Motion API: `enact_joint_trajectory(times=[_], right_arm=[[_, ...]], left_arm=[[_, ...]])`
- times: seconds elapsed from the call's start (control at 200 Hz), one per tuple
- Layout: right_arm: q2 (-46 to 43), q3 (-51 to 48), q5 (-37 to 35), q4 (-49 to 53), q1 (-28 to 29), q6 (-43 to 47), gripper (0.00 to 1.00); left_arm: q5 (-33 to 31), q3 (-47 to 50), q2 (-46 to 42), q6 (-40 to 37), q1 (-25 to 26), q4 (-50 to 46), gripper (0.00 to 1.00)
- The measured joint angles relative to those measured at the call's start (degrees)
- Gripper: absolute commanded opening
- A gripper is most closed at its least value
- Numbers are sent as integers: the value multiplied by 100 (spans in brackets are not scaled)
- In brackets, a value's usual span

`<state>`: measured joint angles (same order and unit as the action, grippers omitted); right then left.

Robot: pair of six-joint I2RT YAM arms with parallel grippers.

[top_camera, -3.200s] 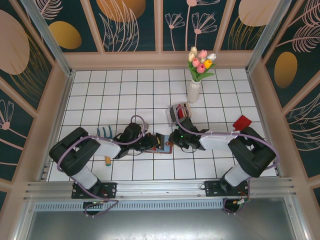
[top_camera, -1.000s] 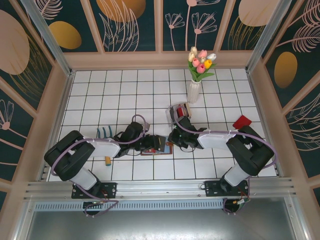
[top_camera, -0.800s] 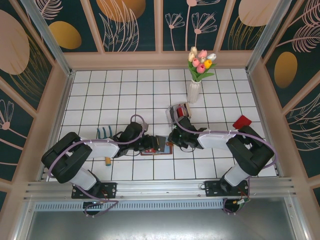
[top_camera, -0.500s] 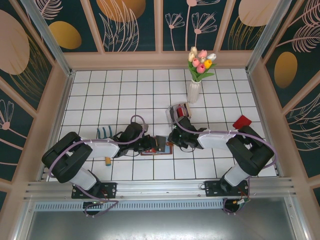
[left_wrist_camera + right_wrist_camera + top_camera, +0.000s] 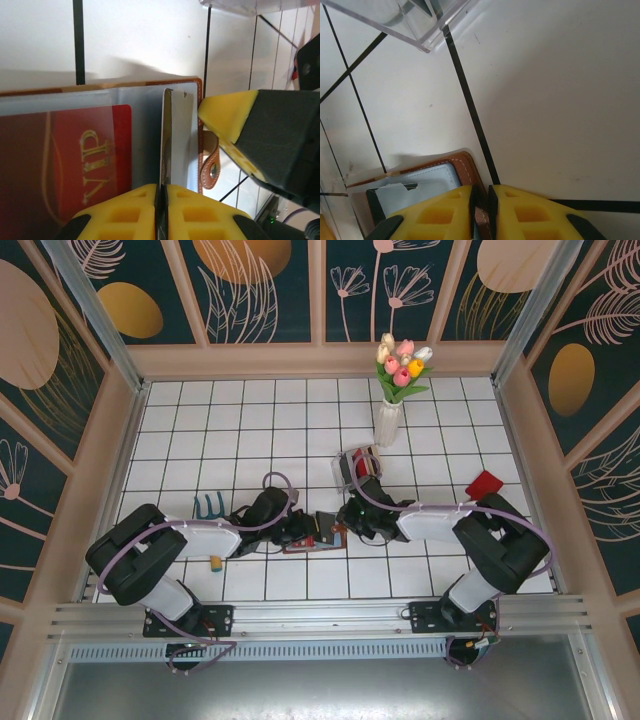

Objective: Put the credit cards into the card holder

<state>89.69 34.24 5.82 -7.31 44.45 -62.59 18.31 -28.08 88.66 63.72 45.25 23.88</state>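
Seen from above, a brown leather card holder (image 5: 327,537) lies open on the white tiled table (image 5: 250,420), just toward 6 o'clock from the centre, with both arms meeting over it. The left gripper (image 5: 303,530) reaches in from 9 o'clock; its yellow fingers (image 5: 130,205) are pressed together on a grey credit card (image 5: 165,135), held edge-on and upright over the holder's grey inner pocket. A red credit card (image 5: 75,150) with gold lettering lies flat in the holder at 9 o'clock from the held card. The right gripper (image 5: 345,523) comes in from 3 o'clock, its fingers (image 5: 440,210) slightly open at the holder's brown stitched edge. The clasp tab (image 5: 210,165) hangs off that edge, just beside the right gripper's yellow fingertip. A clear plastic box (image 5: 347,466) stands near the holder at 1 o'clock, apart from it.
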Motion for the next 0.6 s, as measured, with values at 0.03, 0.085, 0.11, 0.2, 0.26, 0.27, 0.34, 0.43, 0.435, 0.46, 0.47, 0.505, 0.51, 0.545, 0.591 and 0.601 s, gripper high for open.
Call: enact_joint_trajectory(times=[0.03,0.085,0.11,0.2,0.26,0.27,0.34,0.43,0.435,0.46,0.47,0.505,0.51,0.545,0.591,0.601], right_arm=[[-9,-28,0,-50,0,-37,19],[-28,-83,2,-140,0,-74,19],[-42,-111,2,-184,0,-83,19],[-70,-210,11,-348,0,-101,19],[-76,-236,13,-396,0,-101,19],[-76,-240,17,-407,0,-103,19],[-81,-256,17,-437,2,-103,19],[-103,-297,9,-490,9,-127,19],[-105,-299,7,-492,9,-127,19],[-109,-310,9,-505,13,-136,19],[-111,-315,2,-518,15,-142,19],[-118,-332,-2,-542,28,-146,19],[-118,-332,-2,-542,31,-146,19],[-127,-343,-15,-562,42,-149,19],[-146,-369,-22,-581,52,-151,19],[-153,-376,-22,-579,57,-151,19]], left_arm=[[-42,0,4,48,15,26,16],[-98,0,17,103,59,59,17],[-114,2,17,122,90,70,18],[-199,2,22,192,201,98,20],[-254,2,22,223,267,107,21],[-262,2,22,229,280,107,21],[-343,4,26,260,354,107,23],[-431,13,44,271,437,107,28],[-435,13,46,271,444,107,28],[-466,17,50,291,463,109,28],[-472,20,50,291,466,109,29],[-514,28,50,302,481,118,30],[-516,28,50,304,483,120,30],[-551,28,46,304,496,116,32],[-621,28,15,297,503,87,32],[-636,28,2,299,503,68,32]])
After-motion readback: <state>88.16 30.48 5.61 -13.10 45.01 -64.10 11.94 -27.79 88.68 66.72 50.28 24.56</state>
